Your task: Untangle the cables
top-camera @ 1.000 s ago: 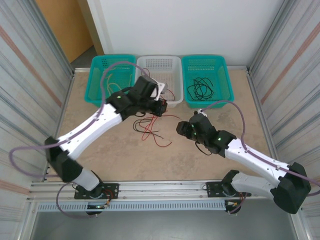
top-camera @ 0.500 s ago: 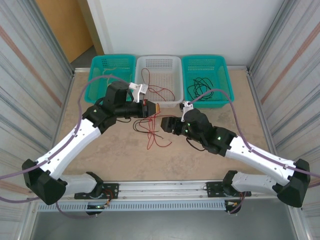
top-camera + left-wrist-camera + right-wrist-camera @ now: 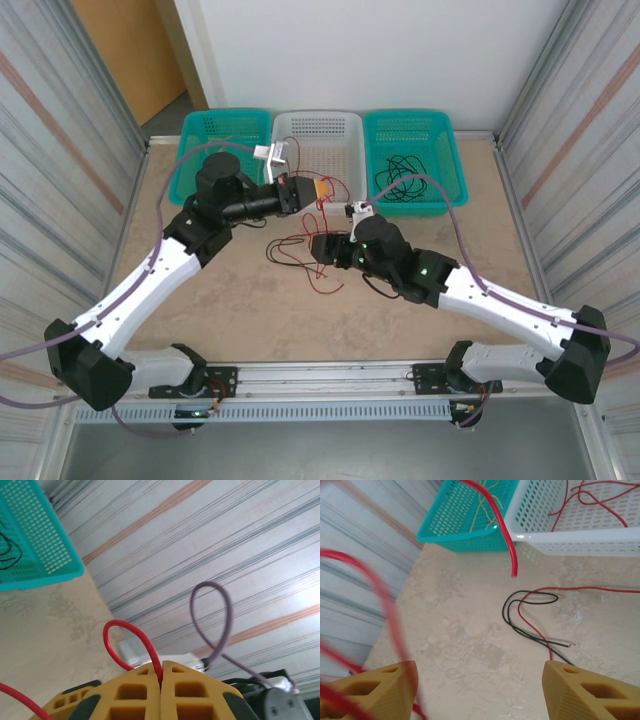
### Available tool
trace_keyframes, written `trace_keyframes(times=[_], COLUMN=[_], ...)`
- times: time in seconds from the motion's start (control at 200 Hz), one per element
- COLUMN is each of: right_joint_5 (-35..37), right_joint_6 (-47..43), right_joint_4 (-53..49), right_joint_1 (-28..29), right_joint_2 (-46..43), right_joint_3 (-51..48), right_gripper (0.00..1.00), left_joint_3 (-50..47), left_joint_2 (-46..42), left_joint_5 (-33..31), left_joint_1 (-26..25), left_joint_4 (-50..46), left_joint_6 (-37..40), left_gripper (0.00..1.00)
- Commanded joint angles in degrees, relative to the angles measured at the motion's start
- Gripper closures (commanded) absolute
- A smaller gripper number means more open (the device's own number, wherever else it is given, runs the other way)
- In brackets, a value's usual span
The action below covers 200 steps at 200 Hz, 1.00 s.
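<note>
My left gripper (image 3: pixel 322 188) is raised in front of the white basket (image 3: pixel 318 124) and is shut on a red cable (image 3: pixel 116 630), which loops out from between its yellow fingers (image 3: pixel 135 687). That red cable (image 3: pixel 506 536) hangs down towards the table. Below it a black cable (image 3: pixel 530 600) and another red cable (image 3: pixel 532 625) lie crossed on the table (image 3: pixel 470 650). My right gripper (image 3: pixel 480 690) hovers well above them, open, with nothing between its fingers. From above, my right gripper (image 3: pixel 322 247) sits at the tangle's (image 3: pixel 298 262) right side.
Three baskets line the far edge. The left teal basket (image 3: pixel 200 150) holds pale yellow cables (image 3: pixel 489 495), the white one holds red cables (image 3: pixel 592 497), and the right teal basket (image 3: pixel 445 165) holds black cables (image 3: pixel 398 180). Ribbed walls (image 3: pixel 60 150) stand on both sides.
My left gripper has lifted higher with the red cable in it. My right gripper has moved left to the tangle, still open.
</note>
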Motion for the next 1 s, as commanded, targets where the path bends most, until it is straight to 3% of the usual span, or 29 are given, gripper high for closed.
trace_keyframes(times=[0.0, 0.306, 0.636, 0.997], right_joint_5=[1.2, 0.3, 4.2, 0.5], right_joint_6=[0.8, 6.3, -0.3, -5.8], right_joint_4=[0.3, -3.7, -6.5, -2.7], right_joint_1=[0.2, -3.7, -1.9, 1.2], right_joint_2=[1.6, 3.1, -11.6, -12.9], right_joint_3=[-0.3, -5.1, -2.3, 3.4], right_gripper=[0.35, 0.39, 0.34, 0.32], left_joint_3=[1.8, 6.0, 5.0, 3.9], left_joint_2=[-2.6, -2.4, -3.1, -3.8], left_joint_5=[2.0, 2.4, 2.0, 2.3], left_joint_1=[1.0, 2.1, 2.9, 3.5], left_joint_4=[7.4, 9.1, 8.5, 7.1], left_joint_6=[-5.3, -7.7, -7.2, -6.0], left_gripper=[1.00, 1.00, 1.00, 1.00])
